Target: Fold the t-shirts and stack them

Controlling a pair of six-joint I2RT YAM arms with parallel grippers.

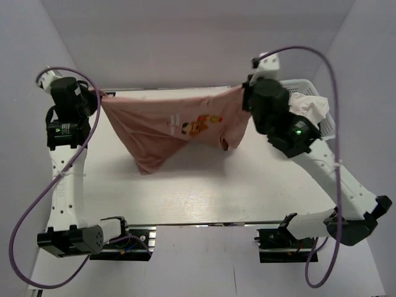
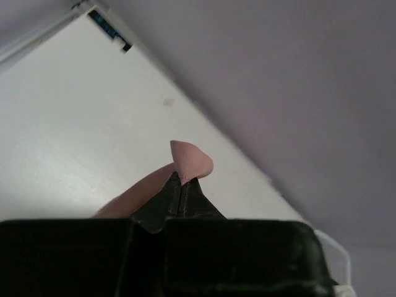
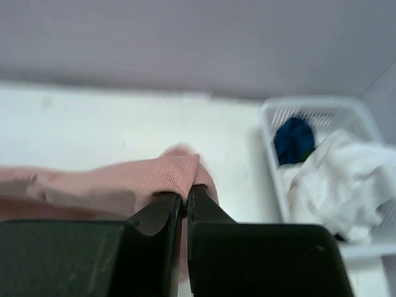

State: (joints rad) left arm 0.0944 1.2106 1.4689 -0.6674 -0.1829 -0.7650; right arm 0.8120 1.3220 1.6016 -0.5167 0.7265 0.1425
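**Item 1. My left pincer** (image 2: 185,182): closed together on a small tuck of pink cloth, which pokes out past the tips. It is the pincer farther from the basket.

**Item 2. My right pincer** (image 3: 185,197): clamped on a bunched edge of the same cloth, just beside the basket's near wall.

**Item 3. Dusty-pink t-shirt** (image 1: 164,133): strung between my two pincers, to the left of the basket. It is lifted over the desk (image 1: 247,185), and its middle sags to a point. I cannot tell whether that point touches the desk.
- Handling, as I judge it: light, limp and smooth, not slippery or fragile. It will droop wherever it is unsupported.
- Best held at corners or seams, with the top edge kept taut.

**Item 4. Chest print** (image 1: 199,124): a small orange-and-yellow figure with a smaller mark beside it. Any writing is too small to read.

**Item 5. White mesh basket** (image 3: 309,104): the landmark for this entry.
- White t-shirt (image 3: 337,176): crumpled inside the basket and spilling toward its rim.
- Blue t-shirt (image 3: 294,139): inside, toward the basket's far end.
- No labels can be read.
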